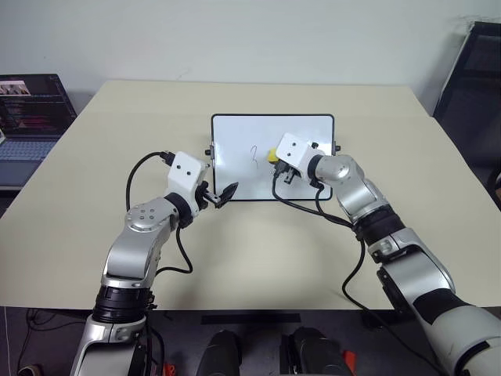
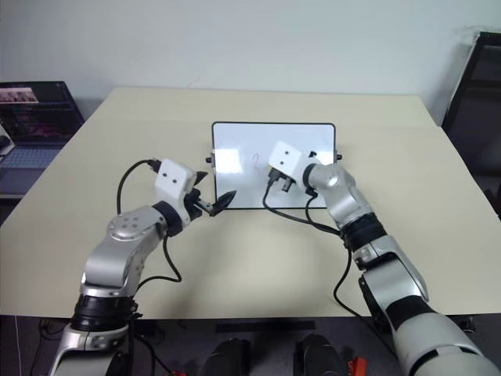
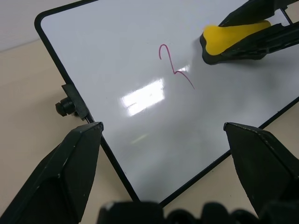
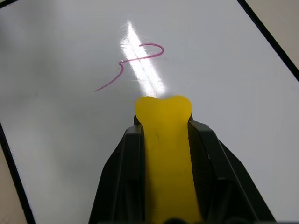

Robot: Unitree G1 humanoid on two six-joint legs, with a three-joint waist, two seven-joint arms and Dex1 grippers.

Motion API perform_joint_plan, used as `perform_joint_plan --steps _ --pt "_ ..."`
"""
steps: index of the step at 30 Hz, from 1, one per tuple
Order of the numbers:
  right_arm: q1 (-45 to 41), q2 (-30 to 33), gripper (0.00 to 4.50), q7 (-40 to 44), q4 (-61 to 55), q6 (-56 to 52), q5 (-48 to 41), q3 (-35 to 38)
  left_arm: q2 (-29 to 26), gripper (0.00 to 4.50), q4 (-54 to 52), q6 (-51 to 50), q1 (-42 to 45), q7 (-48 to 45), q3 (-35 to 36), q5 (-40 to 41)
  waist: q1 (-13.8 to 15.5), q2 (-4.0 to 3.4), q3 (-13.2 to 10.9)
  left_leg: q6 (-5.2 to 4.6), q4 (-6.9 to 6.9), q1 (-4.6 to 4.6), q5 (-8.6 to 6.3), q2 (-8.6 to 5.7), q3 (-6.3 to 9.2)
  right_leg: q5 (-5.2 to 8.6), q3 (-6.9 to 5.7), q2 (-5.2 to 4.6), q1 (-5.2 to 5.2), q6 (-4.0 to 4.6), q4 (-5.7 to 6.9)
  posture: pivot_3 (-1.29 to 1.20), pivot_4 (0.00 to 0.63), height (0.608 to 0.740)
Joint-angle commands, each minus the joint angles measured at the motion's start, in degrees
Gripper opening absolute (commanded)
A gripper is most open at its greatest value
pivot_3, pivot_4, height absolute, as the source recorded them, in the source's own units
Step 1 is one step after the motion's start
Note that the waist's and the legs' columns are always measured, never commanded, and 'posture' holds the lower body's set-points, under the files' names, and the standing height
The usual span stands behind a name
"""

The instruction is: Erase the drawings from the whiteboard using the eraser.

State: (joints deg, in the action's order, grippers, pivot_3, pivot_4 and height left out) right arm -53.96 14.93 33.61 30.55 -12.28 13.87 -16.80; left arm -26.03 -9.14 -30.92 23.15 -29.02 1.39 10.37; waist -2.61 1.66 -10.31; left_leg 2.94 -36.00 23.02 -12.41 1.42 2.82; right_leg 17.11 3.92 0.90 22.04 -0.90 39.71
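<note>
The whiteboard [image 1: 235, 133] stands at a slant on the table, black-framed, with small knobs [image 3: 65, 106] on its sides. One drawing [image 3: 175, 67], a thin reddish squiggle like a "2", sits near the board's middle [image 4: 133, 63]. My right gripper [image 4: 164, 123] is shut on the yellow eraser [image 4: 166, 140], whose tip rests on the white surface just to the right of the squiggle [image 1: 272, 156]. My left gripper [image 3: 163, 128] stands open over the board's near left corner [image 1: 225, 193], with nothing between its fingers.
An open laptop [image 1: 31, 110] stands on a lower surface at the far left. A dark chair or frame [image 1: 473, 70] is beyond the table's right corner. The beige table [image 1: 258, 251] extends around the board.
</note>
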Motion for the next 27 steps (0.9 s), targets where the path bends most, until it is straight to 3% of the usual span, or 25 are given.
perform_joint_plan --steps 1,8,13,21,27 --pt "3.85 1.18 0.96 1.29 -11.25 -6.85 -5.04 5.48 -0.49 4.50 -0.72 0.96 1.00 -0.14 0.55 0.18 0.09 0.00 0.00 0.00 0.00 0.01 0.00 0.00 0.00 0.00 0.00 0.00 0.00 0.00 -0.01 0.00 0.150 0.740" --pt "15.80 1.83 0.96 3.16 -37.31 -23.41 -17.82 14.93 -0.05 4.50 -1.11 2.02 -0.88 1.12 4.40 1.48 0.18 -0.02 -0.01 0.00 0.05 0.43 -0.01 0.04 0.10 0.00 -0.10 0.00 0.29 0.01 -0.29 0.00 0.150 0.740" --pt "23.18 1.97 0.96 1.03 -46.10 -28.72 -21.60 16.80 1.08 4.50 -1.08 3.99 -3.55 2.66 6.88 2.43 0.21 -0.02 -0.01 0.01 0.09 0.45 -0.03 0.06 0.11 0.00 -0.12 0.00 0.24 0.01 -0.47 0.00 0.150 0.740" --pt "36.27 -0.48 0.96 -4.50 -52.93 -22.97 -21.98 15.06 0.85 4.50 -4.01 3.46 -5.37 3.59 7.89 4.10 0.42 -0.01 -0.01 0.01 0.06 0.56 -0.03 0.04 0.06 0.00 -0.22 0.01 0.22 -0.02 -0.63 0.00 0.150 0.740" --pt "34.60 1.10 0.96 -5.56 -51.19 -19.19 -19.58 11.33 0.14 4.50 -5.27 1.09 -3.17 3.80 7.18 4.57 0.38 -0.01 -0.01 0.01 0.04 0.55 -0.03 0.05 0.04 0.00 -0.25 0.04 0.21 -0.03 -0.63 0.00 0.150 0.740"
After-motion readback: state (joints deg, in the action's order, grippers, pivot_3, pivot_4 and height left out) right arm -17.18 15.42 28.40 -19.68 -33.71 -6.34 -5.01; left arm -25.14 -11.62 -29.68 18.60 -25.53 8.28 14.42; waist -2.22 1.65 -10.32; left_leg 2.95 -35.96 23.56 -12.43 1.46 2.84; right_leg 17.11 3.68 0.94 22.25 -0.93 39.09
